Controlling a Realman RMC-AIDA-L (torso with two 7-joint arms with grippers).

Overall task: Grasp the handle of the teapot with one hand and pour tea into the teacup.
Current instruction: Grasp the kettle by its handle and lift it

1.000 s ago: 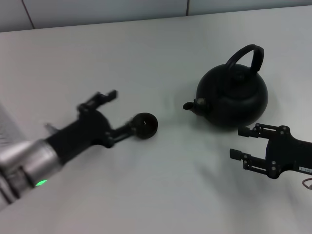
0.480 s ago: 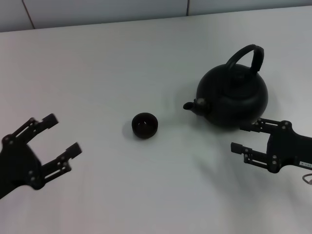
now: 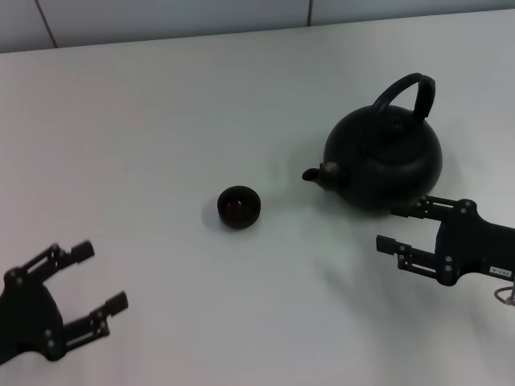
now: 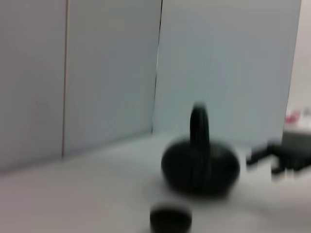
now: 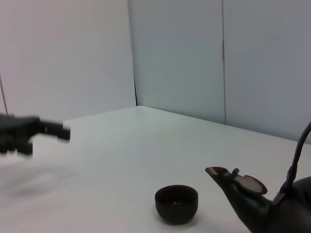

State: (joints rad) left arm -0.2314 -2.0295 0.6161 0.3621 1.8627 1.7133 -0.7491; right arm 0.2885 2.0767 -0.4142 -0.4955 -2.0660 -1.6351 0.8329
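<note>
Right gripper: I see my black two-fingered right gripper (image 3: 405, 227) at the lower right of the head frame, fingers spread apart, holding nothing, just beside the pot's near side.
Left gripper: my black left gripper (image 3: 87, 280) sits at the lower left corner of the head frame, fingers spread too, well apart from everything.
Teapot: the large squat round matte-black teapot (image 3: 385, 163) stands upright in the right half of the head frame, its short stubby spout aimed toward the frame's left, a small knob on the lid.
Handle: the thick black arched strap handle (image 3: 410, 89) loops over the pot's top, free of both grippers.
Teacup: the small round dark brown-black handleless teacup (image 3: 239, 207) stands near frame centre, left of the spout and apart from it; in my right wrist view it is upright (image 5: 176, 204) near the spout tip.
Surface: a plain white matte tabletop (image 3: 185, 112) fills most of the head frame.
Room: pale grey wall panels (image 5: 175, 58) with vertical seams rise behind the table.
</note>
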